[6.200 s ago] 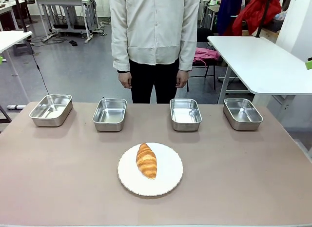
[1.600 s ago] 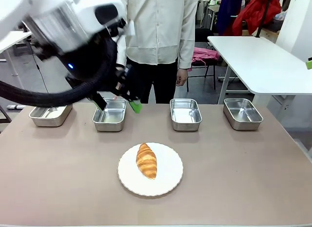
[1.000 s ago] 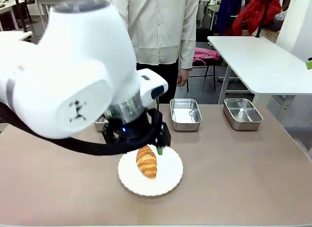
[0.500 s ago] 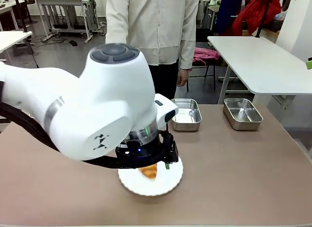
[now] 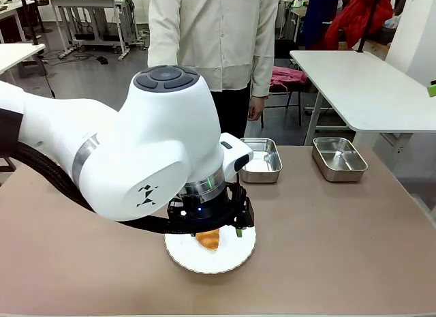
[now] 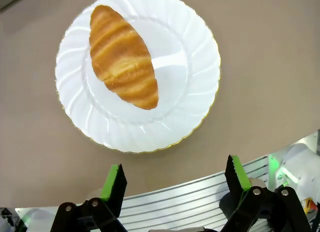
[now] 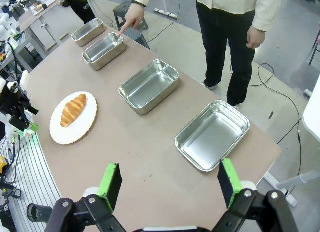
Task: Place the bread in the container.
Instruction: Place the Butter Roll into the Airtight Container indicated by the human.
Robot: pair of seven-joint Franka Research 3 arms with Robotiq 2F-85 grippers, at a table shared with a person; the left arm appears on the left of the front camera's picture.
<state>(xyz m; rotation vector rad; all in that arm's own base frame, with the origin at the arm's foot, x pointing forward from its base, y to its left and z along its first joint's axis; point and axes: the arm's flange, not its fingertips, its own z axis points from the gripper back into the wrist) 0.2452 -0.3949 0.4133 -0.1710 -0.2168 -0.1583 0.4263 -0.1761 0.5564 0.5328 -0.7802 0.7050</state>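
My left pincer (image 6: 176, 172) hangs spread wide, low over the edge of the white plate (image 6: 195, 97). The bread (image 6: 123, 57) lies slantwise on that plate beyond my fingertips, untouched. My right pincer (image 7: 170, 182) is likewise spread apart, high over one end of the table (image 7: 150, 157). It looks along the row of four steel pans (image 7: 212, 133). A person's hand (image 7: 132, 15) points one finger down at a corner of the container (image 7: 100, 48), second from the row's far end and well apart from the plate.
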